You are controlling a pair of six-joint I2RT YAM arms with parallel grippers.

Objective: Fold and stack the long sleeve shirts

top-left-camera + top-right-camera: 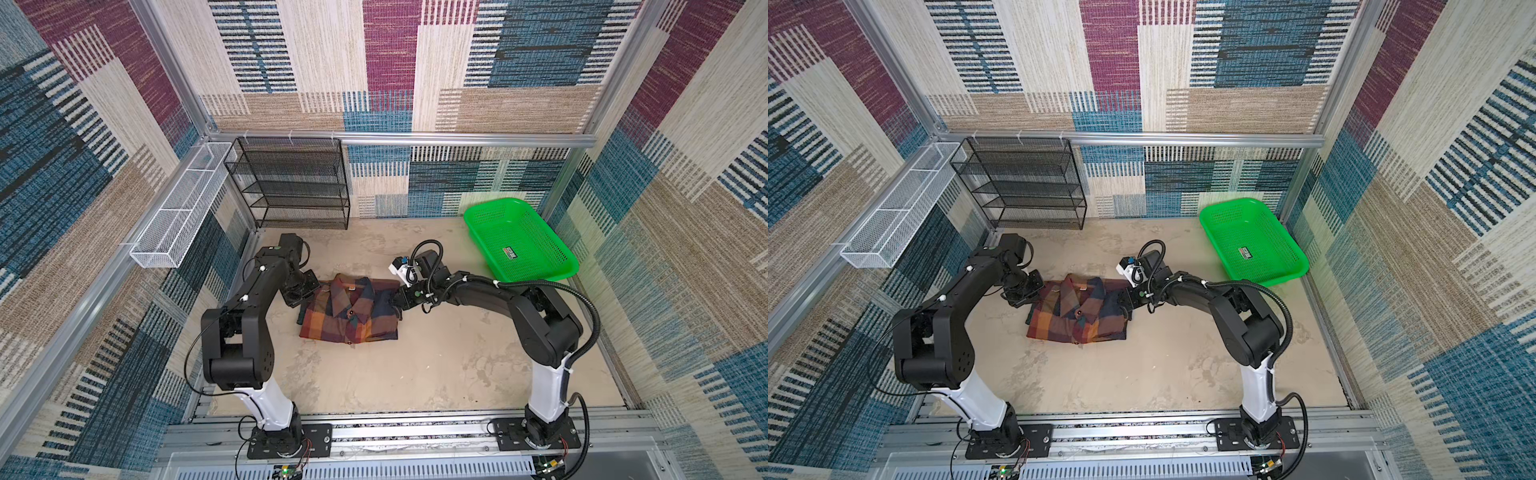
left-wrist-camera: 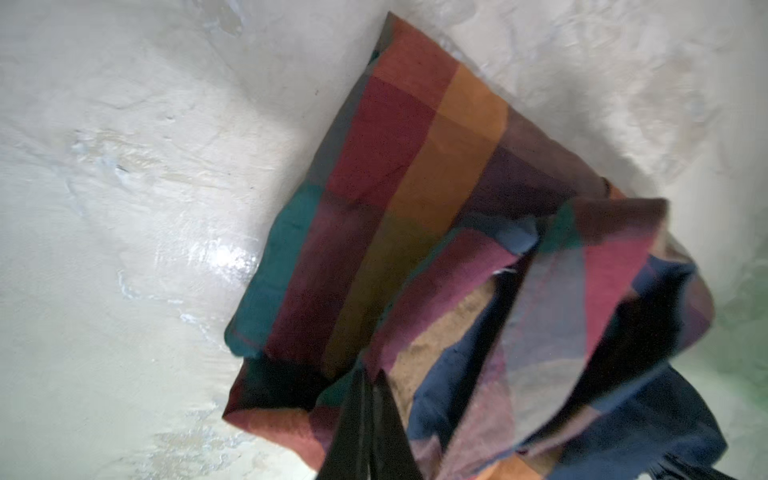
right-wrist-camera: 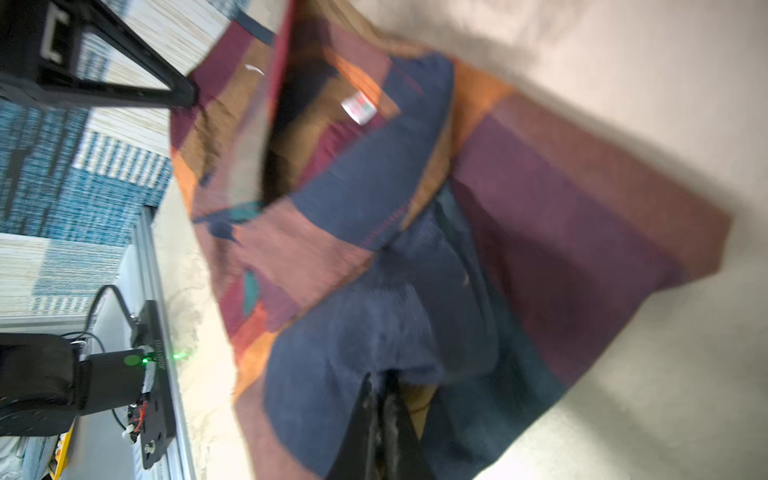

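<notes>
The long sleeve shirt (image 1: 353,316) (image 1: 1077,313), plaid in navy, green, maroon and orange, lies partly folded in the middle of the table, collar facing up. My left gripper (image 1: 306,300) (image 1: 1034,296) is at the shirt's left edge. In the left wrist view it (image 2: 370,376) is shut on a lifted fold of the plaid cloth (image 2: 399,174). My right gripper (image 1: 395,301) (image 1: 1124,300) is at the shirt's right edge. The right wrist view shows it (image 3: 380,378) shut on bunched navy cloth (image 3: 374,324).
A green plastic basket (image 1: 519,243) stands at the back right. A black mesh shelf (image 1: 291,183) stands against the back wall. A white wire basket (image 1: 178,212) hangs on the left rail. Bare beige tabletop (image 1: 415,365) lies in front of the shirt.
</notes>
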